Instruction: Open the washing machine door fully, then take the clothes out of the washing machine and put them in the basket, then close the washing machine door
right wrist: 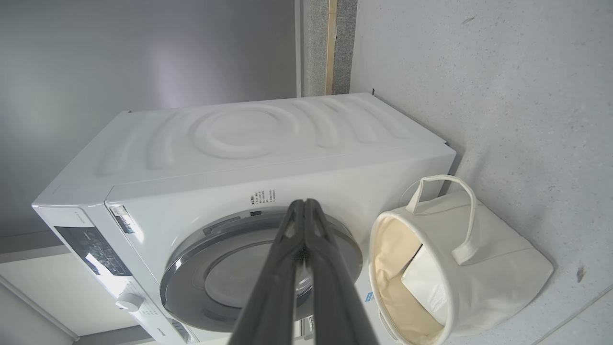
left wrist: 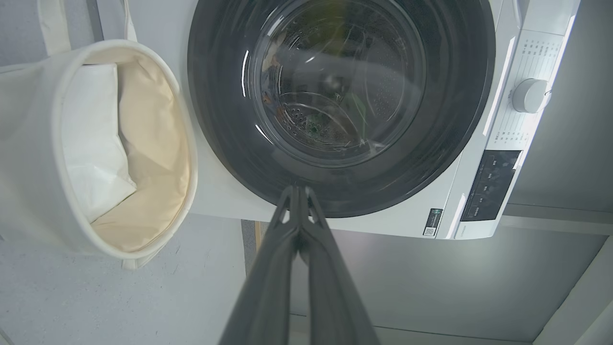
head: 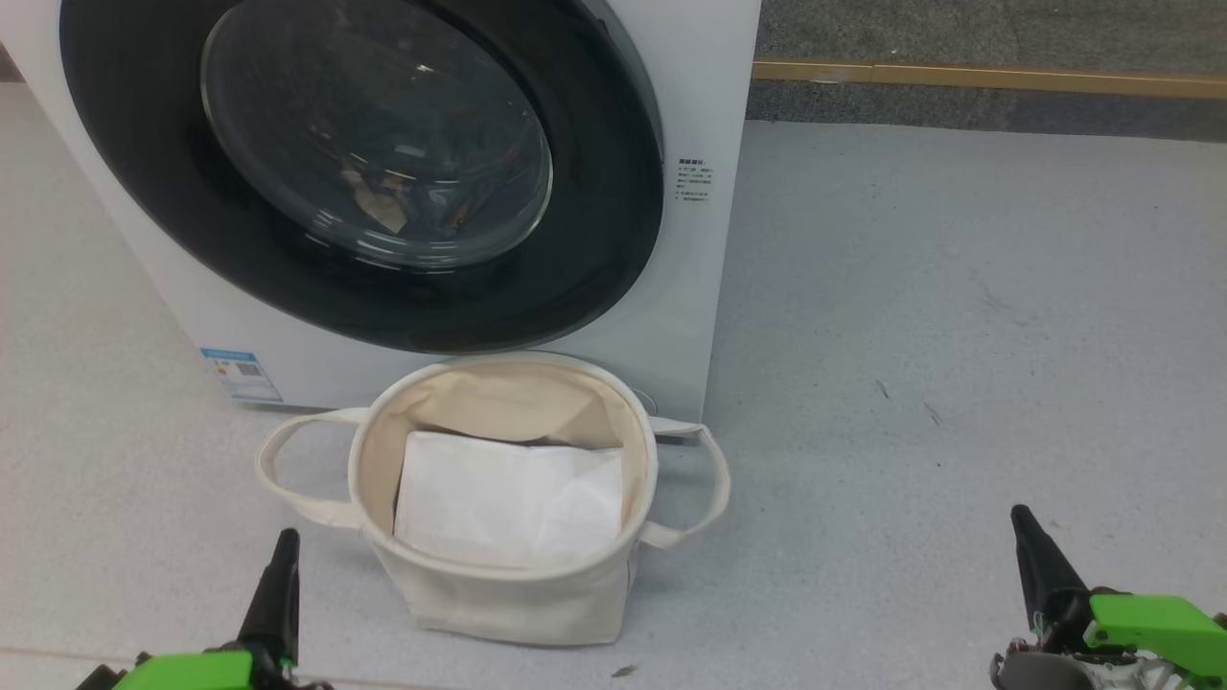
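The washing machine [head: 705,86] stands ahead with its round door [head: 594,249] closed flat against the front. Through the glass bowl I make out dim clothes [head: 383,203], a cream patch with an orange fleck. The cream canvas basket [head: 498,599] sits on the floor right below the door. It holds a flat white sheet [head: 508,508]. My left gripper [head: 285,537] is low at the left, shut and empty, and in the left wrist view its shut tips [left wrist: 299,189] point at the door's black rim [left wrist: 459,96]. My right gripper [head: 1019,513] is low at the right, shut [right wrist: 303,201] and empty, well clear of the basket [right wrist: 498,268].
Grey speckled floor [head: 959,316] spreads to the right of the machine. A wooden strip [head: 987,77] runs along the far edge. The control panel and dial [left wrist: 529,95] lie at the machine's top. A blue label sticker [head: 240,374] marks its lower left corner.
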Controlling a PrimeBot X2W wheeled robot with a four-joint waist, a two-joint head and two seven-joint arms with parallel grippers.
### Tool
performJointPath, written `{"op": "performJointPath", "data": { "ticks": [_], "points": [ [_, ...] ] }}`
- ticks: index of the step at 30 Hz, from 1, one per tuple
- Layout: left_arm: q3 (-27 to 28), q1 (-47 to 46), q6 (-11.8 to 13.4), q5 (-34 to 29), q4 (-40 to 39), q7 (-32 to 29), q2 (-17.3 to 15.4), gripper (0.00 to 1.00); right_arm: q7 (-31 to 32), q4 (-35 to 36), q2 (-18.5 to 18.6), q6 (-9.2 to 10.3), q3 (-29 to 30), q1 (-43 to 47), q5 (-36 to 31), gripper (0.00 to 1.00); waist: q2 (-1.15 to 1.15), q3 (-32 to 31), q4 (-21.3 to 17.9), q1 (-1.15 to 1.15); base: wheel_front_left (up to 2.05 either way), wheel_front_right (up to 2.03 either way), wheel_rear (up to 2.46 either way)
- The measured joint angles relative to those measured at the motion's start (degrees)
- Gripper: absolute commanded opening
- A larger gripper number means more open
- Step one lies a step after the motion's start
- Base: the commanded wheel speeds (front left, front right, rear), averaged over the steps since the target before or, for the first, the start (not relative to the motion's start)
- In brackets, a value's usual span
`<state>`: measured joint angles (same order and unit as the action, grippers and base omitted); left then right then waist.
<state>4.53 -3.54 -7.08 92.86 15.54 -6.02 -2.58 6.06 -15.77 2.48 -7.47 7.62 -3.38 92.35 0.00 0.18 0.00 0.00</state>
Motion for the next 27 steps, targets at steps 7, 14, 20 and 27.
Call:
{"op": "performJointPath", "data": {
  "ticks": [7,14,20,27],
  "points": [
    [0.0,0.0,0.0,-0.5,0.0,0.0,0.0,0.00,0.0,0.0,0.0,0.00,0.0,0.0,0.0,0.00,0.00,0.0,0.0,0.00,0.00,0.00,0.00],
    [0.0,0.0,0.0,-0.5,0.0,0.0,0.0,0.00,0.0,0.0,0.0,0.00,0.0,0.0,0.0,0.00,0.00,0.0,0.0,0.00,0.00,0.00,0.00],
    [0.0,0.0,0.0,-0.5,0.0,0.0,0.0,0.00,0.0,0.0,0.0,0.00,0.0,0.0,0.0,0.00,0.00,0.0,0.0,0.00,0.00,0.00,0.00],
    [0.0,0.0,0.0,-0.5,0.0,0.0,0.0,0.00,0.0,0.0,0.0,0.00,0.0,0.0,0.0,0.00,0.00,0.0,0.0,0.00,0.00,0.00,0.00]
  ]
}}
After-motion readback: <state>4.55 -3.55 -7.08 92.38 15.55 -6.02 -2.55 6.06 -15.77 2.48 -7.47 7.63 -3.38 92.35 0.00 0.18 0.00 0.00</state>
